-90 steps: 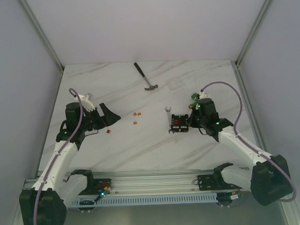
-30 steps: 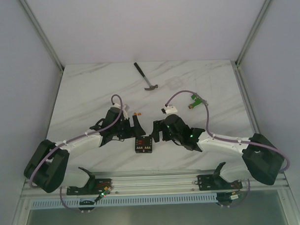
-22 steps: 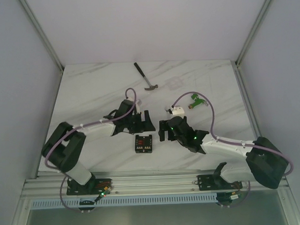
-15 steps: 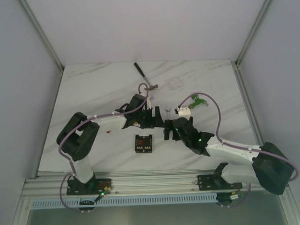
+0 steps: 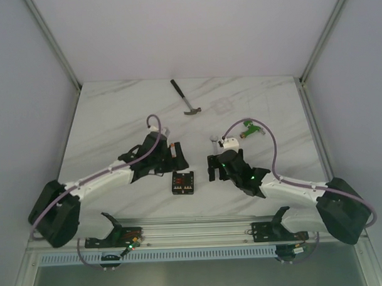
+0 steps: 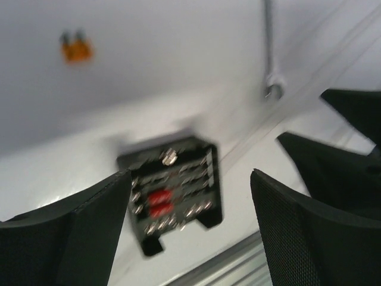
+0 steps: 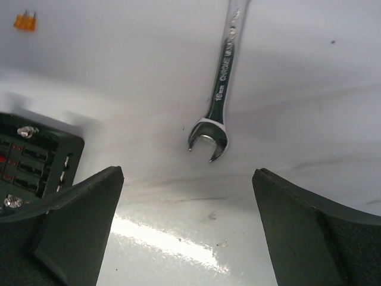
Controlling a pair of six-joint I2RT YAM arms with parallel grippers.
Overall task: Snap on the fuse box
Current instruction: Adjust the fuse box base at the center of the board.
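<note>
Drawn back from the wrench (image 7: 220, 77), the left claw (image 6: 189, 177), jaws apart and empty, now hangs just over the fuse box (image 5: 182, 183) lying loose on the desk (image 5: 115, 120); the right claw (image 7: 187, 171), equally apart, stands off to its right.

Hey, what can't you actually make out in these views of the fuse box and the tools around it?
1. Left wrist view: the fuse box is blurred, so its fuse markings are unreadable.
2. Right wrist view: the fuse box is cut off by the left edge, and the wrench handle runs off the top edge.
3. Top view: the wrench is partly hidden behind the right arm.
</note>
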